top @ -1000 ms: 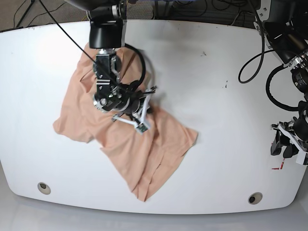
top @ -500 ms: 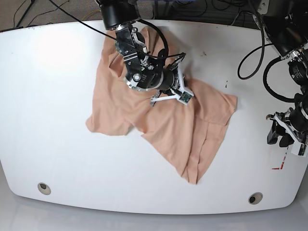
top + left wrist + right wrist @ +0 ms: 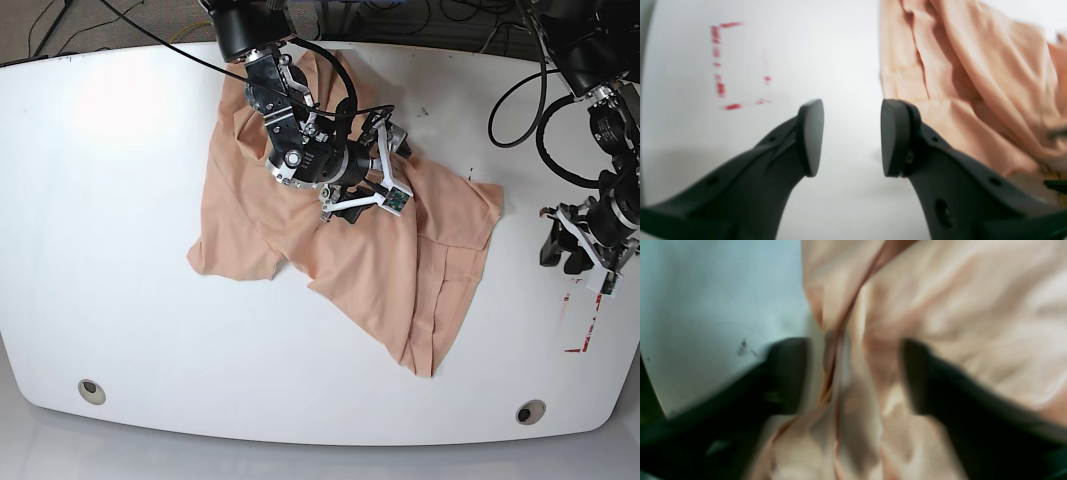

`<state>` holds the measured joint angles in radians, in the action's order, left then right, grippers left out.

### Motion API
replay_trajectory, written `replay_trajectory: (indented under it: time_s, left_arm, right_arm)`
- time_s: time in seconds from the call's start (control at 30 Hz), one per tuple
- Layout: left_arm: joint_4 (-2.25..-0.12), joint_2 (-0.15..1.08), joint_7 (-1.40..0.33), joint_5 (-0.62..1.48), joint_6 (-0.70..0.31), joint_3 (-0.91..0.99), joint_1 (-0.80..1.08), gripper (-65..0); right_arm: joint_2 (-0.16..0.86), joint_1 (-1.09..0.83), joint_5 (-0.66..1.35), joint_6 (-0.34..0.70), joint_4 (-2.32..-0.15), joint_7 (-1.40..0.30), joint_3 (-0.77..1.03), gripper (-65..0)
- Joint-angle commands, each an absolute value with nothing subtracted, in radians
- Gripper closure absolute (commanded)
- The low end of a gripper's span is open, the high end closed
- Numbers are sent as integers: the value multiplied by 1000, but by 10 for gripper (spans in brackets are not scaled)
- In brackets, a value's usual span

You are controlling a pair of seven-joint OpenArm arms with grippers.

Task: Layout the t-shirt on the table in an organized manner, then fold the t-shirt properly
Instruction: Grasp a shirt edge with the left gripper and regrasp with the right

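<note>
a: where does the t-shirt (image 3: 350, 250) lie?

b: crumpled on the table (image 3: 120, 220), from the far edge near its middle down toward the near edge, one narrow end pointing at the near right corner. plain peach side up, with ridges and folds across it; no part is laid flat.

a: right gripper (image 3: 853, 373)?

b: it is over the shirt's upper middle. in the wrist view its jaws stand apart, with a raised ridge of cloth below the fingers (image 3: 786, 373). the view is blurred, and i cannot tell whether either finger touches the cloth. nothing is clamped.

a: left gripper (image 3: 851, 136)?

b: near the right edge of the table, clear of the shirt. jaws partly parted, with only bare white surface between the pads (image 3: 811, 136). it holds nothing. the shirt's edge shows just beyond one finger in its wrist view.

a: anything else noted?

b: red marks (image 3: 721, 66) on the table near the right edge, beside the left gripper. a round hole (image 3: 91, 390) near the near left corner and another (image 3: 529, 411) near the near right corner.
</note>
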<state>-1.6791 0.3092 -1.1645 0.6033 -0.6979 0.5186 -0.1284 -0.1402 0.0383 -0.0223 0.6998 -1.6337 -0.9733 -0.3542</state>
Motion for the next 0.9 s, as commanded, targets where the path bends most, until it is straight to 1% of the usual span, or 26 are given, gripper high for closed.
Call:
replay_trajectory:
  time_s: [0.0, 0.03, 0.07, 0.4, 0.53, 0.7, 0.87]
  left_arm:
    - [-1664, 314, -1148, 619, -698, 521, -134, -263]
    - [-1649, 309, -1148, 619, -698, 521, -131, -263]
    - [-1638, 306, -1148, 619, -698, 521, -128, -263]
    - [-1511, 294, -1141, 615, -698, 515, -111, -263]
    - [-1455, 294, -1095, 604, -698, 512, -107, -263]
    - [-1369, 294, -1058, 547, -698, 478, -111, -263]
    - [-1354, 269, -1056, 530, -698, 463, -111, -263]
  right_arm:
    - [-150, 71, -12, 698, -1672, -954, -346, -568]
    - [-150, 74, -12, 698, -1681, -954, -340, -585]
    - [-150, 74, -12, 698, -1689, -954, -334, -588]
    - [-150, 51, -10, 698, -1879, -983, -220, -590]
    - [-150, 36, -10, 698, -1942, -1013, -176, -590]
    - [-150, 7, -10, 698, -2008, -1021, -133, -590]
    - [-145, -4, -10, 698, -2026, -1021, -61, -590]
